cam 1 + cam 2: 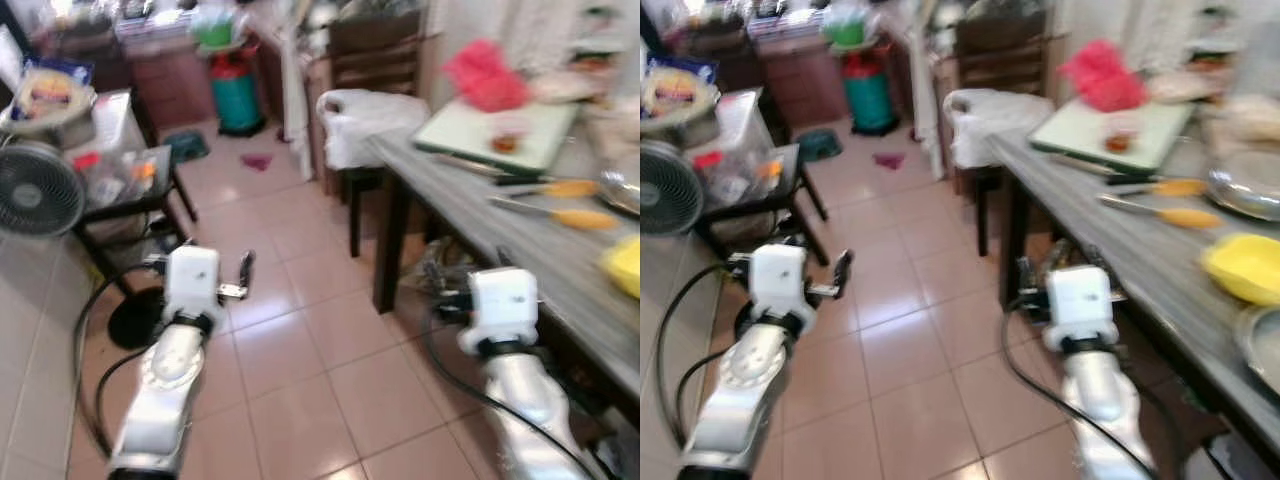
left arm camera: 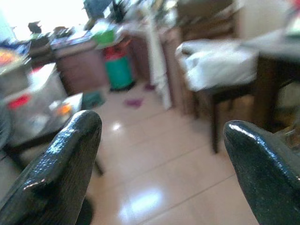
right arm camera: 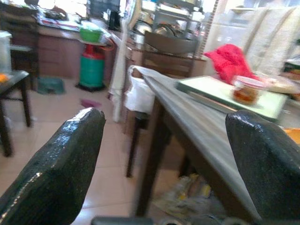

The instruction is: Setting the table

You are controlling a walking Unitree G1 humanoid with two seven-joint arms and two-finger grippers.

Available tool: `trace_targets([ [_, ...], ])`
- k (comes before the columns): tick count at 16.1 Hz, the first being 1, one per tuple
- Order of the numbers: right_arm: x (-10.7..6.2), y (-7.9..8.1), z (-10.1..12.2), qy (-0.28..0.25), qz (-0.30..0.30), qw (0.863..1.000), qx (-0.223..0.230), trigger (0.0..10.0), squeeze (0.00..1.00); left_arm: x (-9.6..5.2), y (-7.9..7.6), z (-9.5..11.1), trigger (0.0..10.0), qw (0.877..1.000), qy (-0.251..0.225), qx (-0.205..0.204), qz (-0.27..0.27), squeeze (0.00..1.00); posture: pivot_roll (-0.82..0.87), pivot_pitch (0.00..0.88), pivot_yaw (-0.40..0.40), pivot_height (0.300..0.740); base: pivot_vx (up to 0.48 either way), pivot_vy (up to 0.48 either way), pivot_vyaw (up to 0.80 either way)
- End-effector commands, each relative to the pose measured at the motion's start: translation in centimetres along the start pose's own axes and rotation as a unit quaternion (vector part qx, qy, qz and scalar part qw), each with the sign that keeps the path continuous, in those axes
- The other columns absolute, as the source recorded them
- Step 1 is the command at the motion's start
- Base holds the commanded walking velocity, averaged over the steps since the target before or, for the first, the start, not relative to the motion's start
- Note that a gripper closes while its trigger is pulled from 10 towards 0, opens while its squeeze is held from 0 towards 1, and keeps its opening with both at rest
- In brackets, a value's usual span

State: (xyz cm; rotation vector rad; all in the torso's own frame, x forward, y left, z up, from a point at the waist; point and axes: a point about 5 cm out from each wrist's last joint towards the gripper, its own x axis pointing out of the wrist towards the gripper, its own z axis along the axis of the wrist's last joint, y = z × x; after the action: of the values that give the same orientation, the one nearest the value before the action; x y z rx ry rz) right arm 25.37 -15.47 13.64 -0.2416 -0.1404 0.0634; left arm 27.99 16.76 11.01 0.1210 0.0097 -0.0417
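My left claw (image 2: pixel 159 164) and right claw (image 3: pixel 164 159) both hang released, empty. The shallow yellow plastic bowl (image 1: pixel 1243 265) at the grey wooden bench's (image 1: pixel 1110 235) near edge looks light and slippery. I'd pinch its rim.

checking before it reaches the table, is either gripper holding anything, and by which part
Nothing is held. The left gripper and right gripper both have fingers spread open with only floor and room between them.

I see glossy pinkish floor tiles (image 1: pixel 300 340) catching glare at lower centre, a matt grey wood-grain table (image 1: pixel 520 240) at right, crumpled red plastic bag (image 3: pixel 229 61) upper right, and each pincer's black fingers (image 2: pixel 61 173) look rough, rubbery, slightly shiny.
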Motion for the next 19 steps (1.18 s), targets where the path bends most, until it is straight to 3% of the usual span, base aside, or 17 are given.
trace_targets([
  [1, -0.2, -0.9, 0.0, 0.000, -0.011, 1.000, -0.006, 10.0, 0.00, 0.2, -0.7, 0.5, 10.0, 1.000, -0.010, -0.004, -0.015, 0.00, 0.01, 0.000, 0.079, 0.740, 0.000, 0.000, 0.00],
  [6, 0.1, -0.9, 0.0, 0.001, -0.003, 1.000, -0.010, 10.0, 0.00, 0.1, -0.9, 0.0, 10.0, 1.000, 0.003, -0.012, 0.002, 0.00, 0.01, 0.000, 0.063, 0.740, 0.000, 0.000, 0.00],
  [11, 0.5, -0.8, 0.2, -0.005, 0.008, 1.000, -0.012, 10.0, 0.00, -0.3, -0.5, -0.5, 10.0, 1.000, 0.007, -0.009, 0.024, 0.00, 0.02, 0.000, 0.043, 0.740, 0.000, 0.000, 0.80],
  [19, 1.3, -0.7, 0.4, -0.007, 0.024, 1.000, -0.010, 10.0, 0.00, -1.0, -0.4, -2.8, 10.0, 0.997, 0.048, -0.019, 0.058, 0.00, 0.01, 0.000, 0.002, 0.740, 0.000, 0.039, 0.00],
])
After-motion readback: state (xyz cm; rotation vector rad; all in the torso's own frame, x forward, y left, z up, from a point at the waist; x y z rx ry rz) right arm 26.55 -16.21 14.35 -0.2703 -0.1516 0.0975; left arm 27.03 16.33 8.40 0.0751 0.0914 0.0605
